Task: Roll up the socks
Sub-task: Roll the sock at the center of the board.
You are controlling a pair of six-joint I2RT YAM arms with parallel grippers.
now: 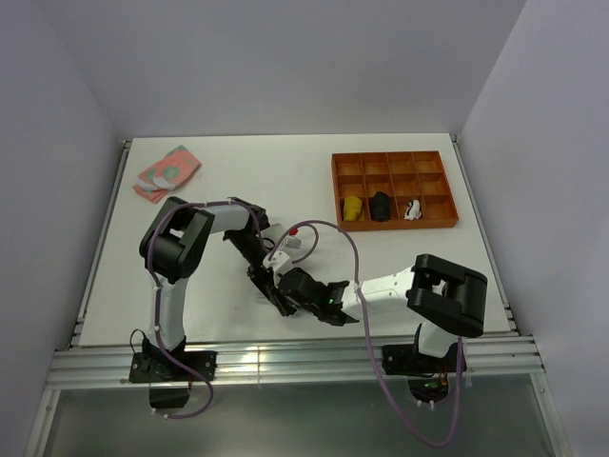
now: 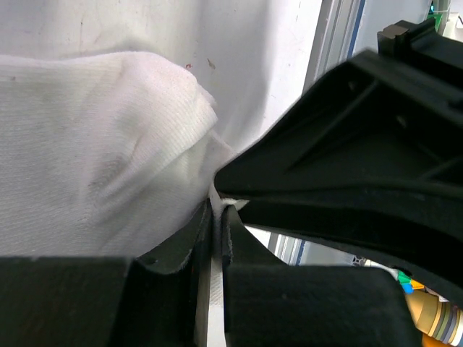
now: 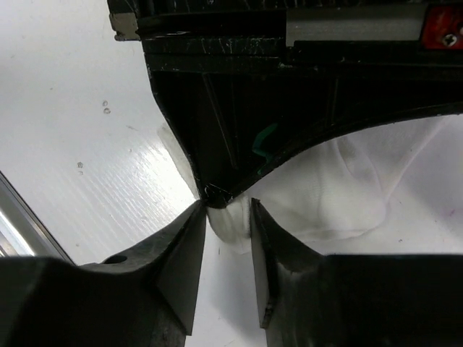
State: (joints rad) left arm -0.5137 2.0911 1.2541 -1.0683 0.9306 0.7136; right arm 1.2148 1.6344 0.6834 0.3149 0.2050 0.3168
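A plain white sock (image 2: 94, 159) lies bunched on the white table. My left gripper (image 2: 217, 206) is shut on a thin edge of it. In the right wrist view, my right gripper (image 3: 228, 210) is closing on a small fold of the same sock (image 3: 333, 195) between its fingertips, tip to tip with the left gripper's black body (image 3: 239, 108). In the top view both grippers, left (image 1: 276, 295) and right (image 1: 293, 286), meet near the table's front middle and hide most of the sock. No striped sock shows beside them.
An orange compartment tray (image 1: 393, 164) stands at the back right and holds a yellow bundle (image 1: 353, 208), a black bundle (image 1: 381, 205) and a white-and-black bundle (image 1: 412, 209). A folded pink and green cloth (image 1: 166, 171) lies at the back left. The table's metal front rail (image 1: 285, 362) is close.
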